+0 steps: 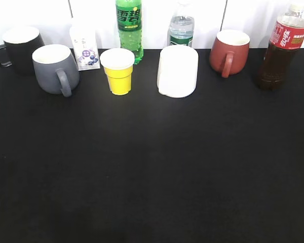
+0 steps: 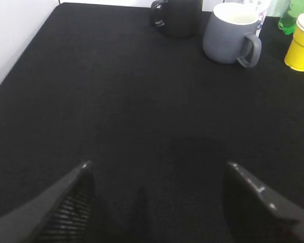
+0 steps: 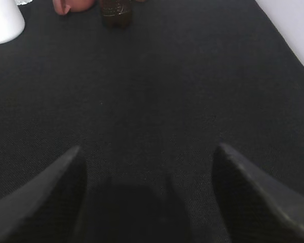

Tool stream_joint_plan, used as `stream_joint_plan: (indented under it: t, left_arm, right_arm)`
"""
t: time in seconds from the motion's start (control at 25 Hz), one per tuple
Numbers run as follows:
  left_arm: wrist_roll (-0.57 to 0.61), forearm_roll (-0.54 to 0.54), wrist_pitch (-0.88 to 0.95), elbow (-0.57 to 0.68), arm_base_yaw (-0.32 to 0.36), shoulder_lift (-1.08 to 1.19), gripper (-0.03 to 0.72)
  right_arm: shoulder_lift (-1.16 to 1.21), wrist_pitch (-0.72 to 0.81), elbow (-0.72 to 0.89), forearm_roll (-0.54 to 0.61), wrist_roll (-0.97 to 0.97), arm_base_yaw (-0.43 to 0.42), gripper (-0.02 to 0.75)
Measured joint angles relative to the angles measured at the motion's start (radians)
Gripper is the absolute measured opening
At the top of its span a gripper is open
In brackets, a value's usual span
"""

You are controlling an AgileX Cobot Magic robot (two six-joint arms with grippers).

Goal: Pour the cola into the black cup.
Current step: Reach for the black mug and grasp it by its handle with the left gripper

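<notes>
Cola [image 1: 285, 48], a tall clear plastic bottle holding dark brown liquid under a red label with white writing, stands upright at the far right of the back row on the desk [image 1: 152, 172]. At the opposite end, far left, sits the black cup [image 1: 20, 48], a glossy mug with a white inside and its loop handle turned to the left; what the pictures show of its inside is bare white.

Between the two stands a whole line of other things. Just in front of and to the right of the black cup is a matte grey mug [image 1: 54, 68], handle toward the camera, partly overlapping it in the exterior view. Behind it stands a small white carton [image 1: 84, 48] printed with blueberries. Next come a yellow paper cup [image 1: 118, 71] with a white inside, a green soda bottle [image 1: 129, 28], a white cup [image 1: 177, 71] that seems to be turned upside down, a clear water bottle [image 1: 181, 28] and a dark red mug [image 1: 229, 50] just left of the cola.

The desk wears a black, finely woven cloth.

Both pairs of fingers are spread wide over bare cloth, holding nothing: the left gripper [image 2: 157, 197] raised and well short of the grey mug, the right gripper [image 3: 147, 197] facing the cola's base.
</notes>
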Motion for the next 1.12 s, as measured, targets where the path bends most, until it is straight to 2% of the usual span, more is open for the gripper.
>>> stream_joint_plan:
  t: [0.36, 0.44, 0.52, 0.64, 0.76, 0.88, 0.96, 1.0, 1.04, 1.12]
  left_arm:
    - [0.002, -0.017, -0.034, -0.015, 0.000, 0.000, 0.585]
    - [0.002, -0.003, -0.251, -0.029, 0.000, 0.000, 0.582]
    - [0.002, 0.065, -0.486, -0.011, 0.000, 0.050, 0.525]
    - [0.003, 0.084, -0.848, 0.114, 0.000, 0.242, 0.475]
    - [0.003, 0.099, -1.181, 0.197, 0.000, 0.559, 0.472]
    - [0.008, 0.101, -1.499, 0.202, 0.006, 0.963, 0.483]
    - [0.048, 0.086, -1.753, 0.202, 0.045, 1.207, 0.483]
    - [0.059, 0.039, -1.868, 0.201, 0.066, 1.321, 0.483]
    - [0.060, 0.001, -1.963, 0.186, 0.086, 1.434, 0.483]
    - [0.062, -0.017, -2.038, 0.095, 0.102, 1.615, 0.483]
  right_arm:
    - [0.000, 0.000, 0.000, 0.000, 0.000, 0.000, 0.584]
    - [0.000, 0.000, 0.000, 0.000, 0.000, 0.000, 0.584]
    - [0.000, 0.000, 0.000, 0.000, 0.000, 0.000, 0.584]
    - [0.000, 0.000, 0.000, 0.000, 0.000, 0.000, 0.584]
    - [0.000, 0.000, 0.000, 0.000, 0.000, 0.000, 0.584]
    - [0.000, 0.000, 0.000, 0.000, 0.000, 0.000, 0.584]
    - [0.000, 0.000, 0.000, 0.000, 0.000, 0.000, 0.584]
    - [0.000, 0.000, 0.000, 0.000, 0.000, 0.000, 0.584]
    - [0.000, 0.000, 0.000, 0.000, 0.000, 0.000, 0.584]
    - [0.000, 0.000, 0.000, 0.000, 0.000, 0.000, 0.584]
